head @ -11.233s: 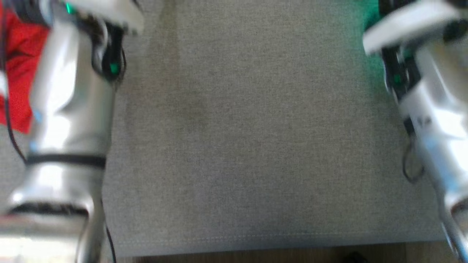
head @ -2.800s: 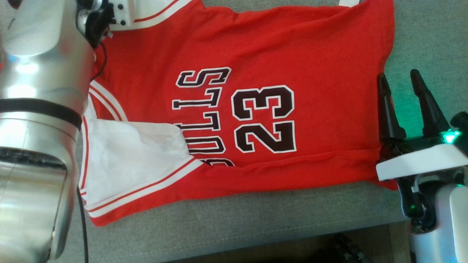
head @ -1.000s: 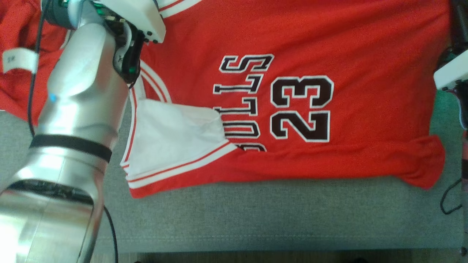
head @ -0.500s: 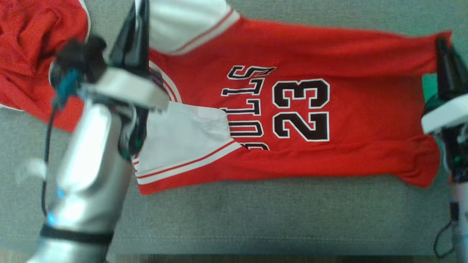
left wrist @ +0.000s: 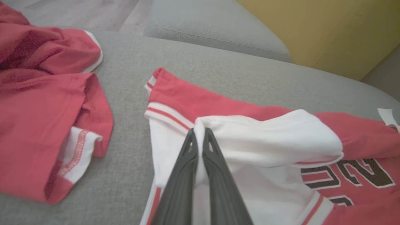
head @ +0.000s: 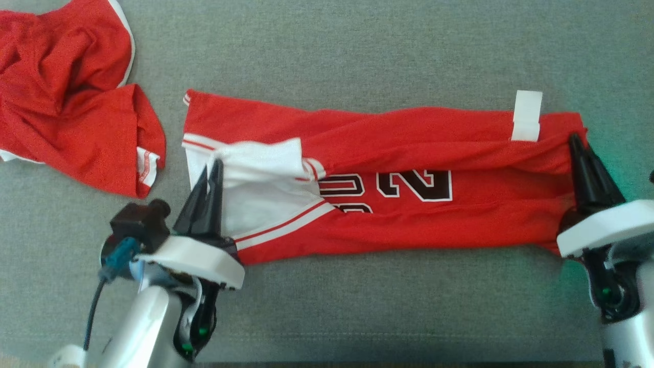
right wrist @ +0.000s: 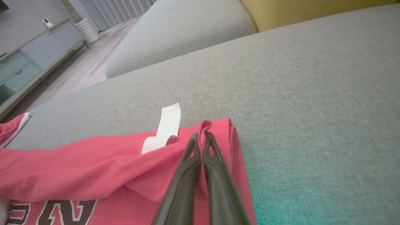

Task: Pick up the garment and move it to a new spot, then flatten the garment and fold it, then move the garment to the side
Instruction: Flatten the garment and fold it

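Note:
The red jersey (head: pixel 409 148) with white trim and dark numbers lies across the grey cushion, its far half folded toward me over the print. My left gripper (head: pixel 211 171) is shut on the white sleeve panel (left wrist: pixel 250 137) at the jersey's left end; in the left wrist view the left gripper (left wrist: pixel 199 135) pinches a white fold. At the other end my right gripper (head: pixel 576 143) is shut on the red hem corner, and the right wrist view has the right gripper (right wrist: pixel 200 136) pinching that red edge (right wrist: pixel 218 128). A white tag (head: pixel 526 115) sticks out near it.
A second red garment (head: pixel 66 102) lies crumpled at the far left of the cushion (head: pixel 357 51). The cushion's front seam (head: pixel 357 340) runs close to me. Another grey cushion (right wrist: pixel 178 34), a yellow backrest (left wrist: pixel 328 31) and a cabinet (right wrist: pixel 28 62) stand beyond.
Both grippers have drawn the jersey's far edge toward me, folding it over the print so that only half of the numbers shows.

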